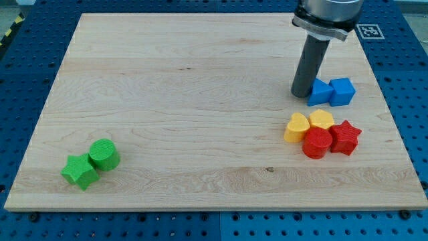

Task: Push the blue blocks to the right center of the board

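Note:
Two blue blocks sit at the view's right, a little above mid-height: a flatter blue block (320, 92) and a blue cube (342, 92), touching each other. My tip (302, 94) stands on the board right at the left side of the flatter blue block, touching or almost touching it. The dark rod rises from there to the view's top.
Just below the blue blocks lies a cluster: two yellow blocks (297, 127) (322, 120), a red cylinder (316, 143) and a red star (345, 138). A green cylinder (104, 154) and green star (79, 171) sit at the lower left. The wooden board (200, 100) lies on a blue pegboard.

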`<action>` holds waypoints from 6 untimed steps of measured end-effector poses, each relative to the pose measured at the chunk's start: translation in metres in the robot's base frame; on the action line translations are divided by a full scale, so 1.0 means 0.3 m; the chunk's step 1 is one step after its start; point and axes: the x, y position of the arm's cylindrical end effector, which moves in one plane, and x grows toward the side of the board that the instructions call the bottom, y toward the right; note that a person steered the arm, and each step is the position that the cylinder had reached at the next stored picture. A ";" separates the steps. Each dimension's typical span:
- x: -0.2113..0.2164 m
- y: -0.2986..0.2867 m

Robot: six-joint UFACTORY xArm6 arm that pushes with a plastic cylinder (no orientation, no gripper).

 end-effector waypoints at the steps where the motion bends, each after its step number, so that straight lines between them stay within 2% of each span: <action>1: 0.011 -0.040; 2: 0.053 -0.086; 6: 0.127 0.187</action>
